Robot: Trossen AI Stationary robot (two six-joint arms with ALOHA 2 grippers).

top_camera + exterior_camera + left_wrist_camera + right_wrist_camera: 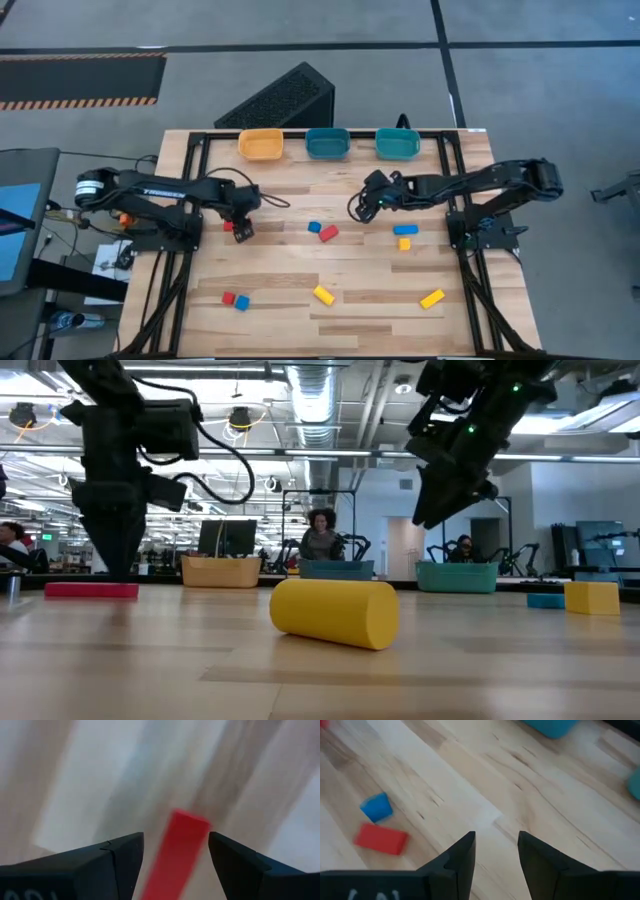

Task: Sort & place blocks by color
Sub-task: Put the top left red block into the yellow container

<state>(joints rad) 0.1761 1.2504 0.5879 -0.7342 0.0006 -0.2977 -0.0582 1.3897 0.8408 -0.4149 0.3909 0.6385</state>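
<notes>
Left claw (242,228), fingers spread and released, straddles the flat red bar block (176,855) at the wooden table's (300,300) centre-left in the high view; the bar's long axis runs between the fingers. Right claw (496,851), parted and empty, hovers centre-right, farther away.

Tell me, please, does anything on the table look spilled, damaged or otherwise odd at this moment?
Nothing stands out. The blocks lie scattered loose on the table, none yet in the three bins. The left gripper stands open around a red bar.
</notes>
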